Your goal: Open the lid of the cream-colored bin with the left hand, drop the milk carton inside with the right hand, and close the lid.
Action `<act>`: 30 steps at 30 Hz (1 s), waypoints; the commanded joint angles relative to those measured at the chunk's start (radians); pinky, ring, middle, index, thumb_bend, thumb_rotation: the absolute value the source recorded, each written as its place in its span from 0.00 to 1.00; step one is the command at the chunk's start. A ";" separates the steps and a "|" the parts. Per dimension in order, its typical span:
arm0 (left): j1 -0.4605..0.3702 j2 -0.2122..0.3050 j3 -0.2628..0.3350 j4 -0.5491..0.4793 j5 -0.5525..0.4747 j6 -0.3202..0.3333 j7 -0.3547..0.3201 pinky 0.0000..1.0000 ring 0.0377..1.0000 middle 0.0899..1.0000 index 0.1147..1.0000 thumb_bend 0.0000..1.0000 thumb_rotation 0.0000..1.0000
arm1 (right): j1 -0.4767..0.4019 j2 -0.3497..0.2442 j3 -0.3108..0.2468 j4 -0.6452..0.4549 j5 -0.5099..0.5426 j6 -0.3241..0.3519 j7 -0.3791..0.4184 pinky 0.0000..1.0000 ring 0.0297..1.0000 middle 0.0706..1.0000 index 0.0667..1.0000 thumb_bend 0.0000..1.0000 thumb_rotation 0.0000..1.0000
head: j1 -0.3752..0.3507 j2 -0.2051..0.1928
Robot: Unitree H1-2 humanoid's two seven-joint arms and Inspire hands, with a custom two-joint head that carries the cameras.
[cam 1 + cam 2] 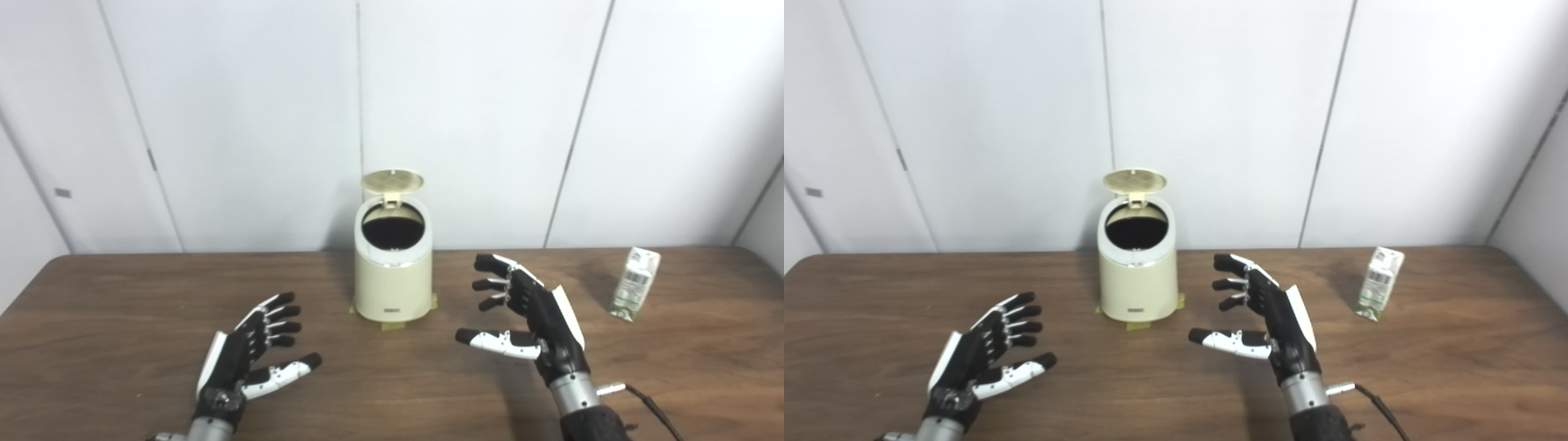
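Cream plastic bin [392, 275]: standing with round lid [392, 180] up, awaiting carton.
Hands: left hand [251, 349] and right hand [531, 315] hovering spread, gripping nothing.
Green-white milk carton [635, 283]: sitting apart, unclaimed.

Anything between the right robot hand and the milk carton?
Nothing: only bare table between the right robot hand and the milk carton, in both eye views.

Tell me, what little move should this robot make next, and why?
Probably reach the open right hand rightward to the small white-and-green milk carton. The round lid of the cream-colored plastic bin already stands up, showing a dark opening, while the carton stands untouched on the brown wooden table, and the left hand holds nothing.
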 commanded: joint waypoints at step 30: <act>-0.036 0.105 0.064 0.070 -0.133 -0.087 -0.074 0.75 0.80 0.84 0.83 0.65 0.00 | -0.244 -0.437 -0.208 0.127 -0.080 0.105 -0.014 0.73 0.82 0.86 0.83 0.85 0.20 | -0.311 -0.062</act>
